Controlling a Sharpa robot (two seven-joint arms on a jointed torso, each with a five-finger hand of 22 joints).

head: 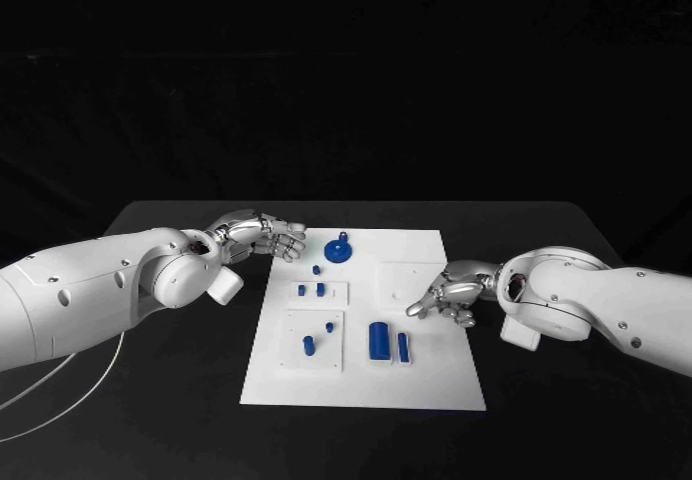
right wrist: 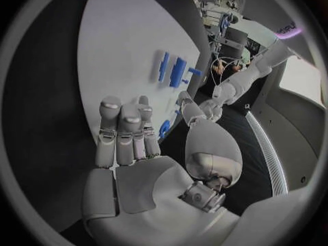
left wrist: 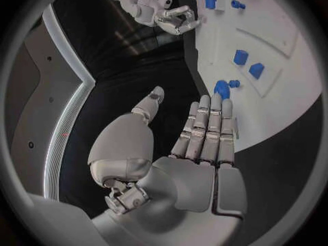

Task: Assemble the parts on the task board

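The white task board (head: 361, 385) lies in the middle of the black table. Blue parts sit on it: a round knob piece (head: 339, 250) at the far edge, two small blocks (head: 310, 291) in a raised plate, two pegs (head: 317, 336) nearer, and a thick cylinder (head: 379, 340) beside a bar (head: 404, 346). My left hand (head: 263, 237) hovers off the board's far left corner, fingers straight, thumb apart, holding nothing (left wrist: 198, 142). My right hand (head: 447, 295) hangs over the board's right side, also holding nothing (right wrist: 130, 142). The knob (left wrist: 222, 87) lies just beyond my left fingertips.
A raised white square (head: 411, 278) sits on the board next to my right hand. A white cable (head: 72, 365) trails across the table at the near left. Bare black tabletop (head: 548, 400) surrounds the board.
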